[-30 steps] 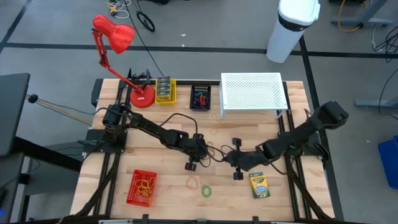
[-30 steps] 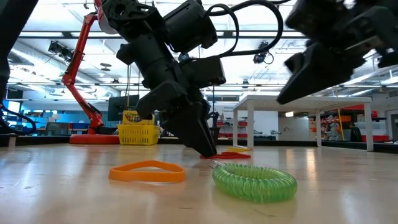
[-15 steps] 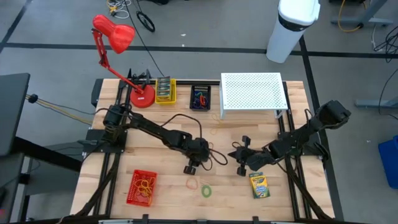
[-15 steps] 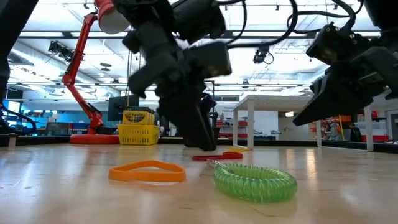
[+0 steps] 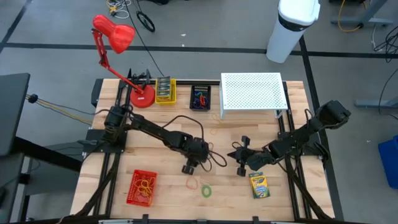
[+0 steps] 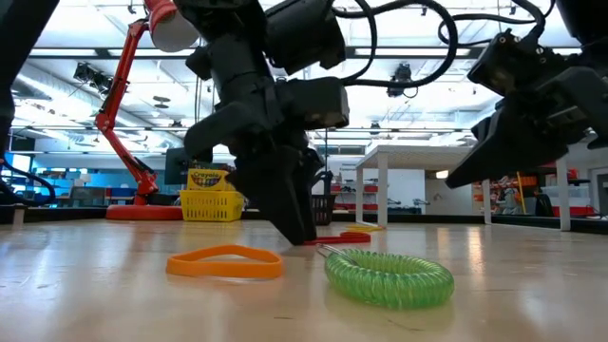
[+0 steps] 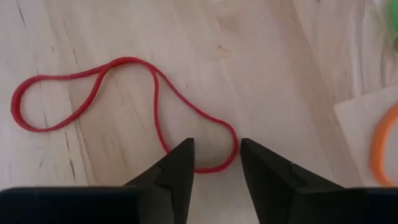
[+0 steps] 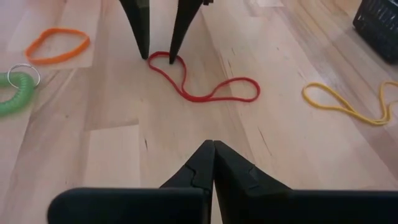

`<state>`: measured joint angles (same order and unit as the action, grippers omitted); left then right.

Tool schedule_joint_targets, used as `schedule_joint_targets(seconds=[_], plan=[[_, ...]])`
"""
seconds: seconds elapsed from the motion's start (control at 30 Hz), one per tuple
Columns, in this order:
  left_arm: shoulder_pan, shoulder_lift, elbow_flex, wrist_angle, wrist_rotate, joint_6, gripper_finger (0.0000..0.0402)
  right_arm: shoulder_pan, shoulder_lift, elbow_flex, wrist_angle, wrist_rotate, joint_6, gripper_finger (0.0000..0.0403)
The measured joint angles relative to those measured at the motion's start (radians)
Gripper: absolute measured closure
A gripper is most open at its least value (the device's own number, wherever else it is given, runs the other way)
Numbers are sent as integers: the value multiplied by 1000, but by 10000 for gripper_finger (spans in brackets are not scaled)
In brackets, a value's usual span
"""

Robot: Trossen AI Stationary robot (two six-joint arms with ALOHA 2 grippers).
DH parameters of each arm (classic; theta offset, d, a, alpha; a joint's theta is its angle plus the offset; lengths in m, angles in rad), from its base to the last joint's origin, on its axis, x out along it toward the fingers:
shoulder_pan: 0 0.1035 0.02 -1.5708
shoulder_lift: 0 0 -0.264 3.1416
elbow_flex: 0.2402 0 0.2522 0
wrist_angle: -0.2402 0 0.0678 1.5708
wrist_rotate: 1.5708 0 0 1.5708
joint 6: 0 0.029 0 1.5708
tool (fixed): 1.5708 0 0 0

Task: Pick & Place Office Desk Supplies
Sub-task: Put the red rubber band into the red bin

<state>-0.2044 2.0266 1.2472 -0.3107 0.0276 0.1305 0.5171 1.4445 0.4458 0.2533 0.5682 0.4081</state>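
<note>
Red thin rubber band (image 7: 124, 99) on pale wood table (image 7: 280, 56), left gripper (image 7: 214, 163) narrowly parted astride its six-o'clock loop end, right gripper (image 8: 213, 163) pressed closed, empty.

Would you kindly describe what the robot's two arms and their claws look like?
Both arms are dark, jointed and boxy. The left arm trails loose black cables that loop near its wrist. Each claw, the left claw and right claw, has two plain black, tapering wedge-shaped fingers without visible markings.
</note>
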Motion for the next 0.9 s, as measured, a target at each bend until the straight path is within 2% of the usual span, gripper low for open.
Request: schedule_joint_targets(seconds=[0.13, 0.27, 0.33, 0.53, 0.73, 0.9], plan=[[-19, 0, 0, -2, -49, 15, 303, 0, 0, 0, 29, 0, -25, 386], [-19, 1, 0, -7, -30, 18, 373, 0, 0, 0, 47, -1, -48, 386], [-19, 2, 0, -14, -23, 16, 392, 0, 0, 0, 44, -2, -50, 386], [-26, -46, -8, -81, -21, 54, 397, 0, 0, 0, 44, -1, -54, 386], [-46, -187, -4, -256, -35, 8, 398, 0, 0, 0, 44, 0, -50, 386], [-98, -333, -3, -377, -96, -86, 398, 0, 0, 0, 44, 0, -53, 386]])
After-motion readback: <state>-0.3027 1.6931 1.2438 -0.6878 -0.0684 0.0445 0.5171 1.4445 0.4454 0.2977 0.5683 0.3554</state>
